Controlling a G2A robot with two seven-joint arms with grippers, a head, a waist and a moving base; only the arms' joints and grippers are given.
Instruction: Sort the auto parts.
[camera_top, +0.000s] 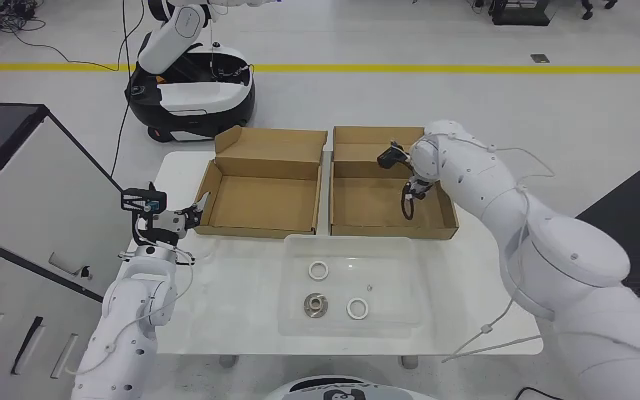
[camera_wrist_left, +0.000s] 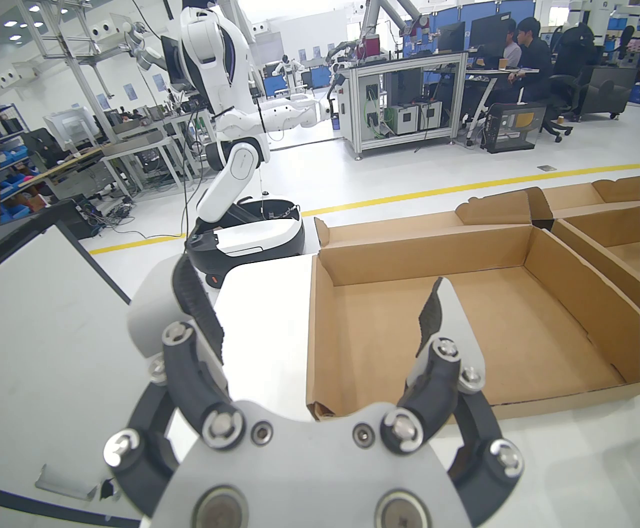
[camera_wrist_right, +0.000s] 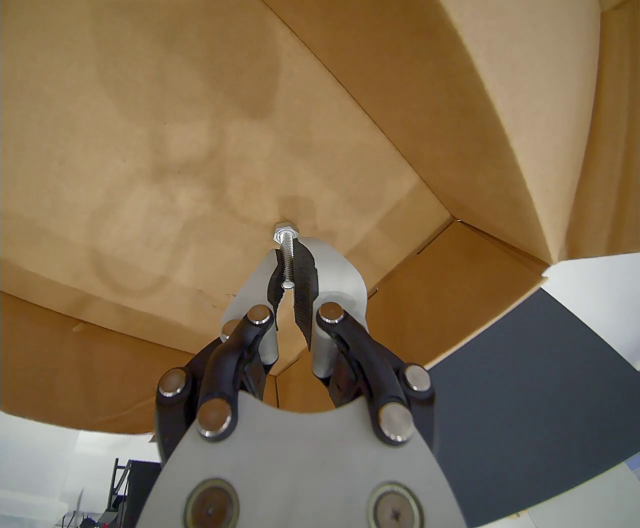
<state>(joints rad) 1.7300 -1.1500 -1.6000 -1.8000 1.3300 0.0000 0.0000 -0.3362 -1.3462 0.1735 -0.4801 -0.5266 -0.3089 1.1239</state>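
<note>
Right gripper (camera_wrist_right: 290, 260) clamps a bolt (camera_wrist_right: 286, 245) inside the right cardboard box (camera_wrist_right: 150, 125); left gripper (camera_wrist_left: 310, 275) spread wide, holding nothing.

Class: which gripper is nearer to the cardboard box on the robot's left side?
Left. The left gripper hovers open just beside the left box, at its outer corner; the right gripper, shut on a bolt, is inside the neighbouring box.

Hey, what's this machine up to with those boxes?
The robot is sorting parts. Its right gripper holds a bolt low inside the right cardboard box. Its left gripper hangs open at the edge of the left box. Two white rings and a metal part lie in the clear tray.
</note>
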